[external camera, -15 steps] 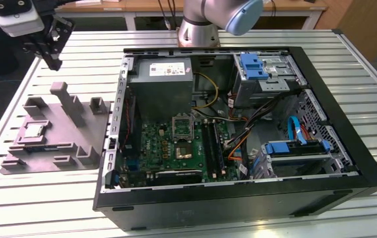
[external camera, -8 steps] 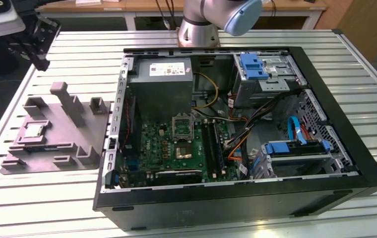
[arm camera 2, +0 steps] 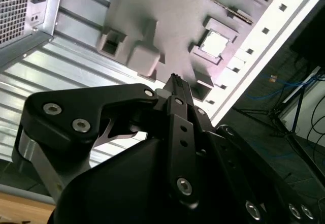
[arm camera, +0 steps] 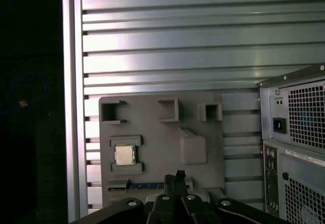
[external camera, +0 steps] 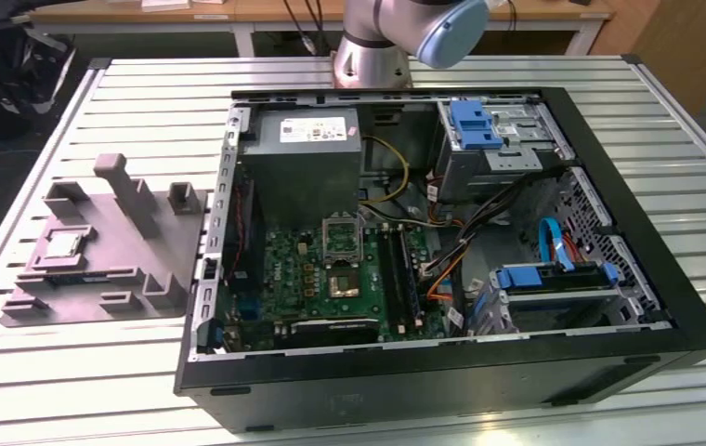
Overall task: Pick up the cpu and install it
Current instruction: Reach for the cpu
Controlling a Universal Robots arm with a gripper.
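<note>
The cpu [external camera: 62, 243] is a small silvery square chip lying in a recess of the grey tray [external camera: 142, 269], which sits on the slatted table at the exterior view's left. Both wrist views look down on the cpu [arm camera 2: 214, 43] [arm camera: 124, 154] from well above the tray [arm camera 2: 167, 16] [arm camera: 167, 127]. My gripper [arm camera 2: 175, 84] [arm camera: 175, 179] is shut with nothing between its fingers, and it hangs high over the tray beside the cpu's recess. In the open computer case, the black socket [external camera: 341, 232] sits on the green motherboard.
The open black computer case [external camera: 650, 307] takes up the table's middle, with a grey power-supply box [external camera: 304, 158], blue drive brackets [external camera: 475, 125] and loose cables inside. The arm's base [external camera: 375, 51] stands behind the case. The case's rear [arm camera: 297, 148] is close beside the tray.
</note>
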